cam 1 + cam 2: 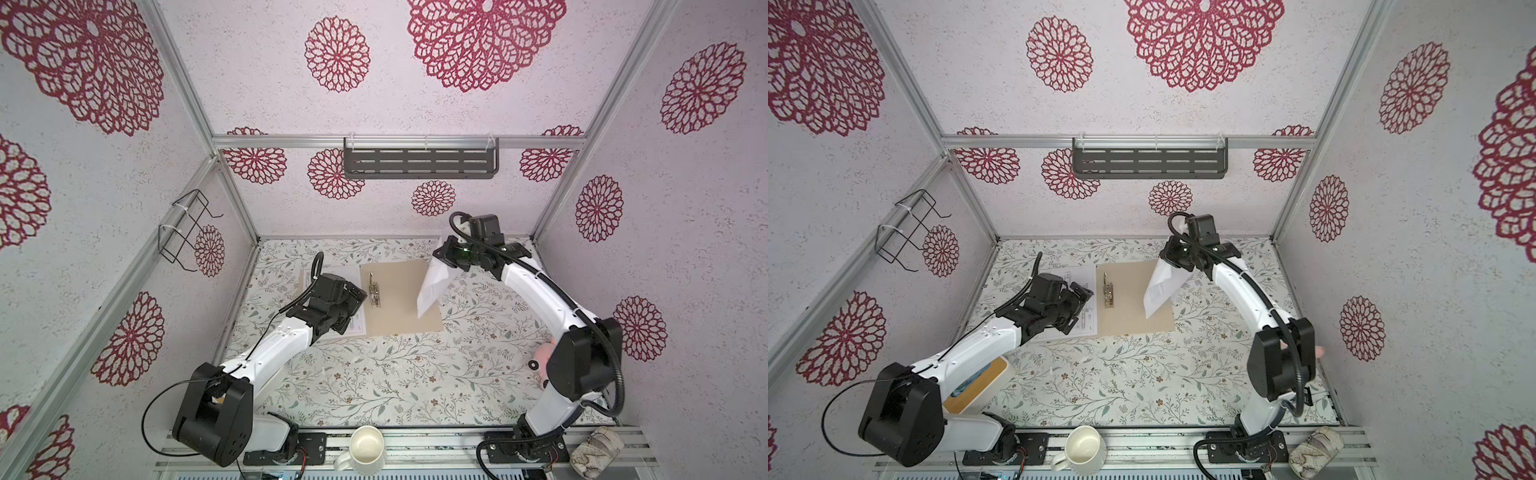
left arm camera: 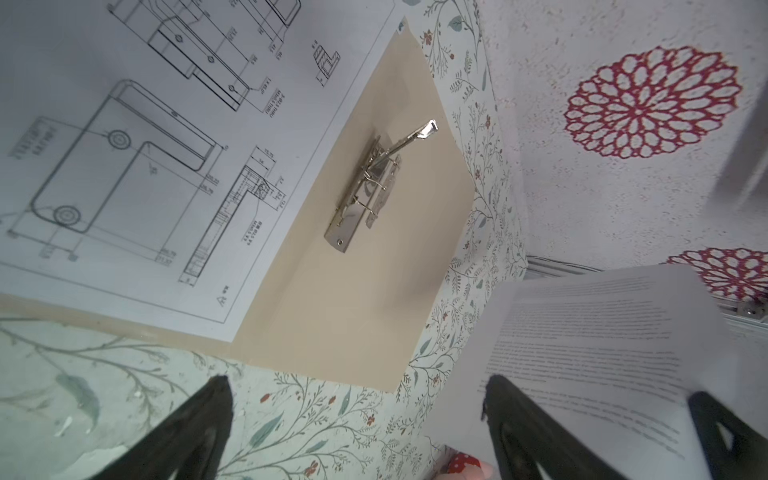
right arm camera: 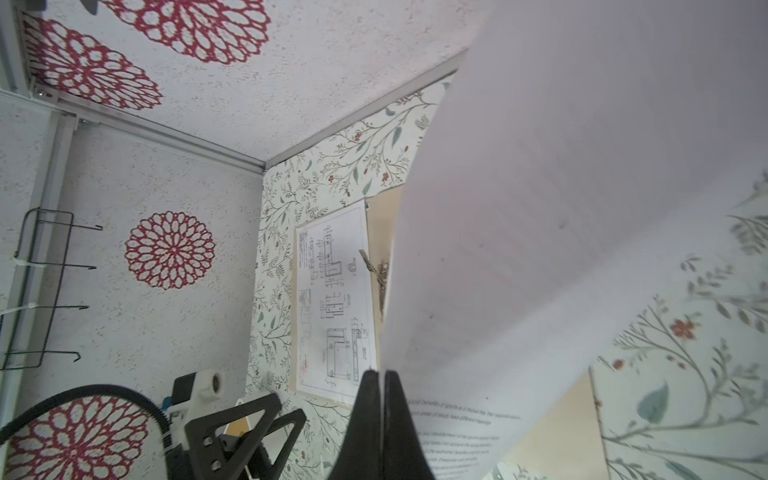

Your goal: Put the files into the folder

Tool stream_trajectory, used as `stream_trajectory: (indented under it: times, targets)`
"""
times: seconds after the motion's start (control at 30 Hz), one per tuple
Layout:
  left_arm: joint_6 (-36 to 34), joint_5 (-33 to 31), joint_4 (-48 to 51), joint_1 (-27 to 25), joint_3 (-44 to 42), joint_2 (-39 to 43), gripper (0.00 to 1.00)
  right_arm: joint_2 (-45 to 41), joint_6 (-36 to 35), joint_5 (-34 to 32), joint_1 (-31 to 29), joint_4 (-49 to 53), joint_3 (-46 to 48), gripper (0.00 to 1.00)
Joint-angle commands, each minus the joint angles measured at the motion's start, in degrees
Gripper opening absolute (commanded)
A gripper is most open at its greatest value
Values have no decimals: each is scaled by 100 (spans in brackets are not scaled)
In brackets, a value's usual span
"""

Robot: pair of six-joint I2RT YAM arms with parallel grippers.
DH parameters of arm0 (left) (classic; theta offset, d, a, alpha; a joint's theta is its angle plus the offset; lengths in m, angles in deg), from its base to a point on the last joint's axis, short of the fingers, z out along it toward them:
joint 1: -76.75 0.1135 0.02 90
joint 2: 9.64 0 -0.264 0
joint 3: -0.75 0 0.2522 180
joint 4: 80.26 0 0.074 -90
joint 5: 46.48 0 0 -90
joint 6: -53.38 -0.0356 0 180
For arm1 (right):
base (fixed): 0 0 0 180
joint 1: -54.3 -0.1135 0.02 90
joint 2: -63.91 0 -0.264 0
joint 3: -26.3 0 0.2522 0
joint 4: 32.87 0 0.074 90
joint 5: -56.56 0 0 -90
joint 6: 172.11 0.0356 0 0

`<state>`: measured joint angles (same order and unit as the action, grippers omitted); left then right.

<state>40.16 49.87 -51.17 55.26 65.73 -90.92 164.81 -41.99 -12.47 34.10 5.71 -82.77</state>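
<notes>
Floral table (image 1: 374, 374): right hand (image 3: 380, 376) pinches text sheet (image 1: 432, 286) over folder (image 1: 399, 307).

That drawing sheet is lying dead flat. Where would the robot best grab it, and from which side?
Probably the long edge beside the metal clip, approached from above by the open left gripper, which hangs nearest it. The drawing sheet lies flat on the folder with nothing raised, so only an edge can be pinched.
</notes>
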Motion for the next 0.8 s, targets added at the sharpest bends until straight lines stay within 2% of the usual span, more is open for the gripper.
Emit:
stream_trajectory:
  times: [0.0,0.13,0.43,0.53,0.77]
  targets:
    - [-337,537,-82,283,207,-294,98,104,0,122,47,225,-789,0]
    - [-390,771,-149,495,423,-618,98,141,299,319,204,-128,-645,0]
    - [-363,998,-313,664,737,-1159,98,124,1041,493,289,-2266,2012,0]
    - [-299,1089,-429,673,801,-1360,98,267,1328,546,291,-2852,2593,0]
    - [-273,1178,-488,673,893,-1566,98,565,1419,532,272,-3296,2913,0]
